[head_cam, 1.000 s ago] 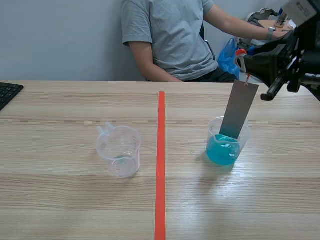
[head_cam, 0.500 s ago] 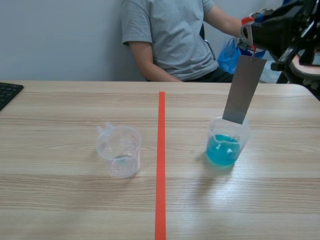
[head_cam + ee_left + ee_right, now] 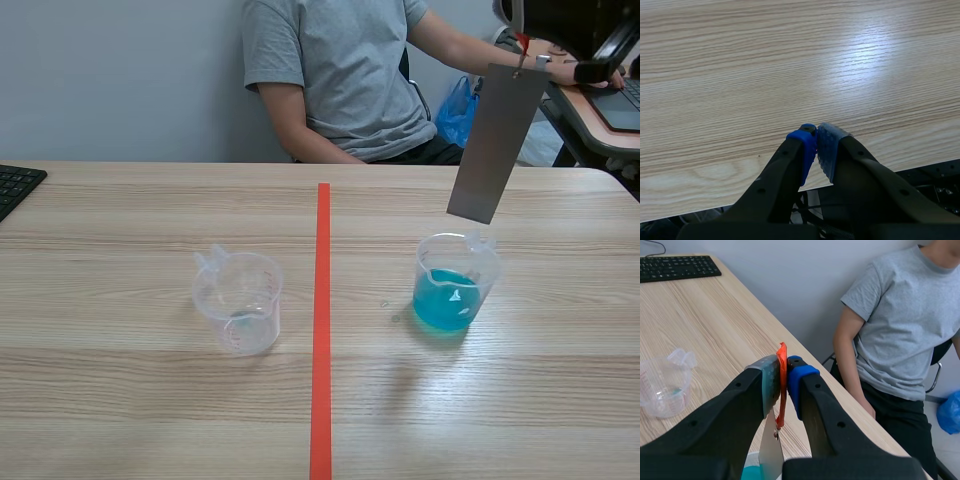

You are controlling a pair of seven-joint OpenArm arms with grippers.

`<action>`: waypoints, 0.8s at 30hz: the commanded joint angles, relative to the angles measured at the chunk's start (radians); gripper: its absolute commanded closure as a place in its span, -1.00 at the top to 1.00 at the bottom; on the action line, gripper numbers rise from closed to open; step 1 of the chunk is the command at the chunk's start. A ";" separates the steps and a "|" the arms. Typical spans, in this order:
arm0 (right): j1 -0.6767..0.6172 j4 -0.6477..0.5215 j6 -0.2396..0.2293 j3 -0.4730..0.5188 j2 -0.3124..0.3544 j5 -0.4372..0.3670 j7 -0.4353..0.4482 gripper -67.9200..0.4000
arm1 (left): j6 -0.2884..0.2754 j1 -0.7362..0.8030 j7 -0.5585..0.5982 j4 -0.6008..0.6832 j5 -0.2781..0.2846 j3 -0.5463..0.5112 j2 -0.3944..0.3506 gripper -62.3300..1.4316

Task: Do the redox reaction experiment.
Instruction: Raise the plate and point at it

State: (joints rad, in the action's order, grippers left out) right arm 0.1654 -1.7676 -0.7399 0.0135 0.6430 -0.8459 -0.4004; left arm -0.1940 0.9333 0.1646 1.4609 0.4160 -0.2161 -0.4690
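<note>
Hanging from a red tag [image 3: 781,390] pinched between the right gripper's [image 3: 784,371] jaws, the grey metal strip [image 3: 497,140] sits in the air just above the cup of blue liquid [image 3: 452,290], clear of it. Left gripper [image 3: 816,137] is closed on nothing over the table [image 3: 150,400]. The clear cup [image 3: 240,300] across the tape looks untouched. My read: the strip has been in the blue liquid and is being lifted out.

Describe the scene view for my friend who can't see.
A grey metal strip hangs tilted above a cup of blue liquid. Across the red tape line stands a clear cup, and a person in a grey shirt sits behind the table.
</note>
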 commanded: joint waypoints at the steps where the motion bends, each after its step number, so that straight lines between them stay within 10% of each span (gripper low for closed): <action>1: 0.014 -0.021 -0.006 0.023 0.016 -0.029 -0.006 -0.96 | -0.002 0.000 0.010 0.005 0.006 0.003 -0.005 -0.81; 12: 0.014 -0.066 -0.006 0.067 0.016 -0.109 -0.070 -0.96 | -0.002 0.000 0.012 0.005 0.006 0.002 -0.035 -0.81; 24: 0.014 -0.066 -0.006 0.067 0.016 -0.109 -0.073 -0.96 | -0.094 -0.006 0.188 0.007 0.018 0.002 -0.313 -0.81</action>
State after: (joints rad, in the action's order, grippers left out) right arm 0.1658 -1.8263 -0.7399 0.0723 0.6430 -0.9401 -0.4812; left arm -0.2760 0.9333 0.3359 1.4612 0.4202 -0.2146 -0.7773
